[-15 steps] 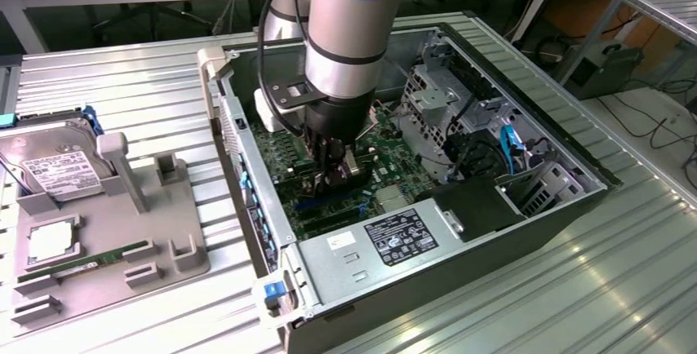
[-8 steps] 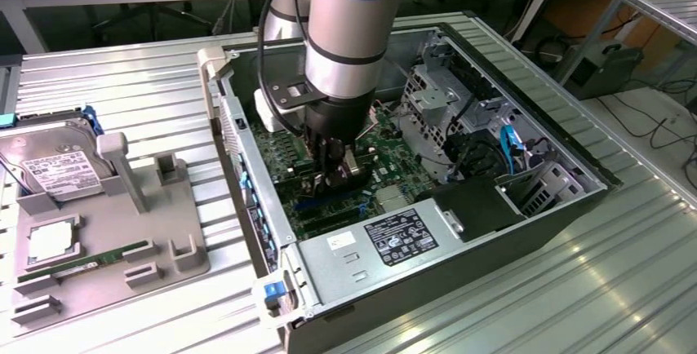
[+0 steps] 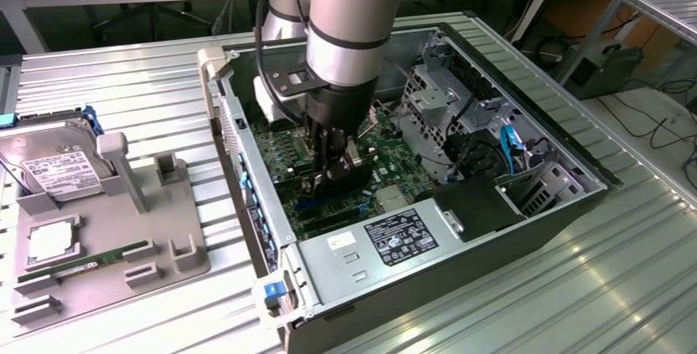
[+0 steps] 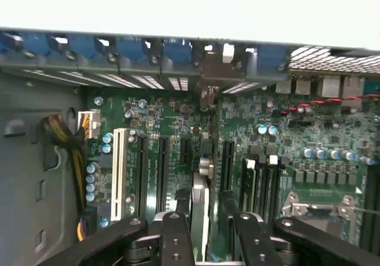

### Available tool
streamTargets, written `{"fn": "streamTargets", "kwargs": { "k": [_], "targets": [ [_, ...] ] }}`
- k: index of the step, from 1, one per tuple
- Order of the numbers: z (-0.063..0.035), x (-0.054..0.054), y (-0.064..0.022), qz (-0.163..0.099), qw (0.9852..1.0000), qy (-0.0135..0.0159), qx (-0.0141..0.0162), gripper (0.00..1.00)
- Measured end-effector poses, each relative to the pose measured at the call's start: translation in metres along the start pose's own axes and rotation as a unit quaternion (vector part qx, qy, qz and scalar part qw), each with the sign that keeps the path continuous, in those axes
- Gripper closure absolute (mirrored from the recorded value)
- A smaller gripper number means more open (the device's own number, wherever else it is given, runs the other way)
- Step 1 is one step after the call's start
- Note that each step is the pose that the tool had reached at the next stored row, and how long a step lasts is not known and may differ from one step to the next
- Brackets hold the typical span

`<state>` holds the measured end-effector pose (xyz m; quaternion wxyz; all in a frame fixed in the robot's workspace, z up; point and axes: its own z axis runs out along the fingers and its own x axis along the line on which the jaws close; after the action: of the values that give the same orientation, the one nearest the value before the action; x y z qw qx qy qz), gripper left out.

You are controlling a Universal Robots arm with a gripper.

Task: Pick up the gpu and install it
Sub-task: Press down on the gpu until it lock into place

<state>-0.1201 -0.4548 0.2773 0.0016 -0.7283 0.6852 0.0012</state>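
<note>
Inside the computer case (image 3: 544, 207), the gripper (image 4: 203, 218) straddles the upright gpu (image 4: 202, 203).

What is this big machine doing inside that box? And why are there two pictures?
The machine is a robot arm. The box is an open computer case on a metal table. One picture comes from a camera standing off to the side. The other comes from a camera on the arm's wrist, looking down into the case at the green board. The arm's grasping part, the end effector, is down inside the case, right at a thin dark card, the gpu, which stands on edge on the board. On the exterior view's left, a grey tray holds a hard drive and a green memory stick.
</note>
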Motion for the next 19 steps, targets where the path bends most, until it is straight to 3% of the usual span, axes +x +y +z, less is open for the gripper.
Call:
{"fn": "streamTargets", "kwargs": {
  "k": [4, 7, 19],
  "targets": [
    [-0.0163, 0.000, -0.0001, 0.000, 1.0000, 0.0000, 0.0000, 0.67],
    [-0.0168, -0.002, -0.0001, 0.000, 1.0000, -0.0001, 0.0001, 0.87],
    [0.0034, -0.007, 0.0091, 0.000, 1.0000, 0.0007, 0.0019, 0.89]
  ]
}}
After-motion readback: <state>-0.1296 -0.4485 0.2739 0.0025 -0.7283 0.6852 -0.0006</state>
